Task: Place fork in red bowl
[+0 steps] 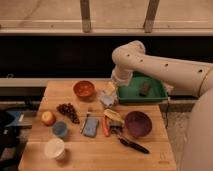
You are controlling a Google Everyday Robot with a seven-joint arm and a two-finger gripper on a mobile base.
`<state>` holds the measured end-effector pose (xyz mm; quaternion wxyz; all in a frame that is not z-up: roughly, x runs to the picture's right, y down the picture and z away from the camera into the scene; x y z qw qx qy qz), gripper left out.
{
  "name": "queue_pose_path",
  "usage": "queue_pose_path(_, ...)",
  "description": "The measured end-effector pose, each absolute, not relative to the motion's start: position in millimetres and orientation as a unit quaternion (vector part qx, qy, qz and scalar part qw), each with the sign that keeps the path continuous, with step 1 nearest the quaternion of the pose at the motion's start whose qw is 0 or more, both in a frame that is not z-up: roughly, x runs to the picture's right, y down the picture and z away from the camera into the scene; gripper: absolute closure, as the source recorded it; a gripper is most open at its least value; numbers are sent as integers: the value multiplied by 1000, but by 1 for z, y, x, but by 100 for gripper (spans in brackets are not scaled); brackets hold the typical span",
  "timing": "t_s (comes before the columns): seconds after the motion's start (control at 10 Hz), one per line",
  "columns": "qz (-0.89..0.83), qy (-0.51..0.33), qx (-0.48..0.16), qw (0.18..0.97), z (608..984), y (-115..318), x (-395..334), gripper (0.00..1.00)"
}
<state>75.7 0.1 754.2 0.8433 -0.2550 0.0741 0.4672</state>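
Observation:
The fork (85, 122) is a slim grey piece lying on the wooden table (100, 157), along the left edge of the blue sponge (92, 127). The red bowl (84, 89) stands at the table's back, left of centre, and looks empty. My gripper (111, 88) hangs from the white arm just right of the red bowl, above a crumpled silvery packet (107, 100). It is well behind the fork and up off the table.
A green bin (142, 91) sits at the back right with a dark item inside. A purple bowl (138, 123), a banana (114, 116), an orange-red handled tool (105, 127) and a black-handled utensil (132, 145) lie right of centre. Grapes (67, 111), an apple (48, 117), a blue cup (60, 129) and a white cup (55, 148) are on the left.

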Motion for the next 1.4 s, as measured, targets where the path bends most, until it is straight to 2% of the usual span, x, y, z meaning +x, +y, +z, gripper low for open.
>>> queue_pose_path(0.4, 465, 73, -255, 845, 756, 3, 74, 23)
queue_pose_path(1.4, 389, 44, -299, 870, 807, 22, -41, 23)
